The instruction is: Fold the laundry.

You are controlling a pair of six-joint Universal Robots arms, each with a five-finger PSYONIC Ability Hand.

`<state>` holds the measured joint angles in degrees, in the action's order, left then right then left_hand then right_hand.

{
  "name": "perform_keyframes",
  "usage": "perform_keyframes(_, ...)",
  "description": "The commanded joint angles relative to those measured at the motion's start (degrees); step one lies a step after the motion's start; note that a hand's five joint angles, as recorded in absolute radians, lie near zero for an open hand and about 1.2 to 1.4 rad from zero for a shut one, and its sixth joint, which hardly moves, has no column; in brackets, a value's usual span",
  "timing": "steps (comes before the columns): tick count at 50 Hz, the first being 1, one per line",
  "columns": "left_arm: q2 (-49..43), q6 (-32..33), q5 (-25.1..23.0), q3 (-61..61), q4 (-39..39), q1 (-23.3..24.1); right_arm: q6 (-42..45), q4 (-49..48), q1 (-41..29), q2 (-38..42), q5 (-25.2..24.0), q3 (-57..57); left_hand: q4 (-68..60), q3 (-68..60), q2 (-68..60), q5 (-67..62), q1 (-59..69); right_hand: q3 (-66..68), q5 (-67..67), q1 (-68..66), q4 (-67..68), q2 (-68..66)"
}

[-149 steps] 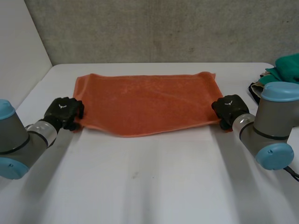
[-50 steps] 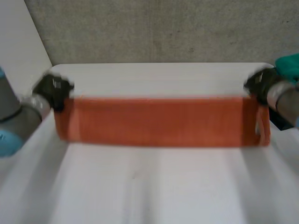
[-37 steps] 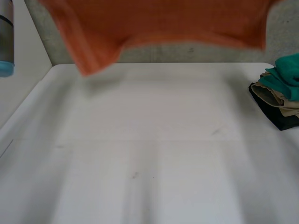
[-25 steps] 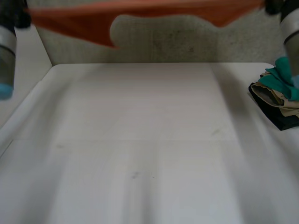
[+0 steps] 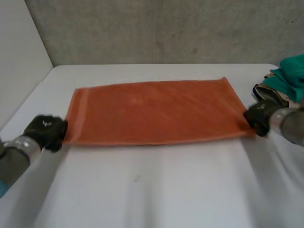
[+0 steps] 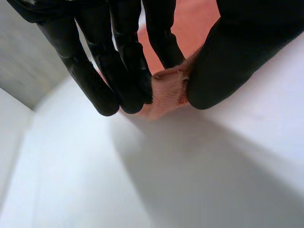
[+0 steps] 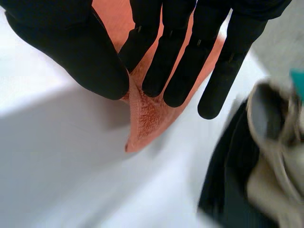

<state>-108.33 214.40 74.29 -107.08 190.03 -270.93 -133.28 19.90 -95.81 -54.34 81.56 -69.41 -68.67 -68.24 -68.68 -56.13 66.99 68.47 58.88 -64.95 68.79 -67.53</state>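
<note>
Item under inspection: one orange rectangular terry-cloth towel (image 5: 152, 111), stretched between the two hands as it is being laid down on the white surface (image 5: 152, 190), long edges running side to side. No wrinkle or bunching of note is visible across its middle.

Left hand (image 5: 45, 133): at the towel's near left corner. In the left wrist view its fingers (image 6: 126, 66) and thumb are clamped on that corner, the cloth puckered between them.

Right hand (image 5: 259, 116): at the towel's near right corner. In the right wrist view its fingers (image 7: 161, 61) and thumb pinch the hem, with the corner tip hanging free just below the pinch.

Other items: a pile of folded garments, teal over beige over black (image 5: 285, 90), sits beyond the towel's right edge, near it but apart from it (it reads as finished work, though this is a judgement).

Progress assessment: the towel is still being laid out, and both near corners are secured. No fold is visible in it. The folding itself appears to be outstanding, along with placing the result.
</note>
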Motion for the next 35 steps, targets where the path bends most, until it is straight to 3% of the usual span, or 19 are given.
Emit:
perform_keyframes(1,13.1,13.3,-1.5,-6.2,-27.9,-4.0,15.7,22.1,6.2,-10.3,0.5,-4.9,-11.3,-11.8,-11.3,-13.9,13.0,11.5,11.1,-15.1,11.2,-12.5)
perform_keyframes(5,13.8,16.8,-3.9,-4.7,-29.9,-3.9,17.0,18.9,5.4,-9.6,-2.6,-4.6,-11.3,-11.8,-11.3,-13.9,13.0,11.5,11.1,-15.1,11.2,-12.5)
perform_keyframes(10,8.7,14.4,-4.6,1.3,-21.7,-1.3,10.3,7.4,3.2,-6.4,-3.4,-3.4,-11.3,-11.8,-11.3,-13.9,13.0,11.5,11.1,-15.1,11.2,-12.5)
perform_keyframes(19,-5.7,3.0,2.2,18.9,-10.0,7.4,3.6,-17.4,0.3,1.1,-0.5,-2.4,-11.3,-11.8,-11.3,-13.9,13.0,11.5,11.1,-15.1,11.2,-12.5)
perform_keyframes(30,-21.7,3.8,15.3,40.8,-7.7,12.2,2.7,-37.4,-2.2,10.8,-1.4,4.7,-11.3,-11.8,-11.3,-13.9,13.0,11.5,11.1,-15.1,11.2,-12.5)
perform_keyframes(35,-26.1,4.5,15.8,47.6,-7.7,13.7,2.8,-37.7,-3.2,15.9,-0.4,11.5,-11.3,-11.8,-11.3,-13.9,13.0,11.5,11.1,-15.1,11.2,-12.5)
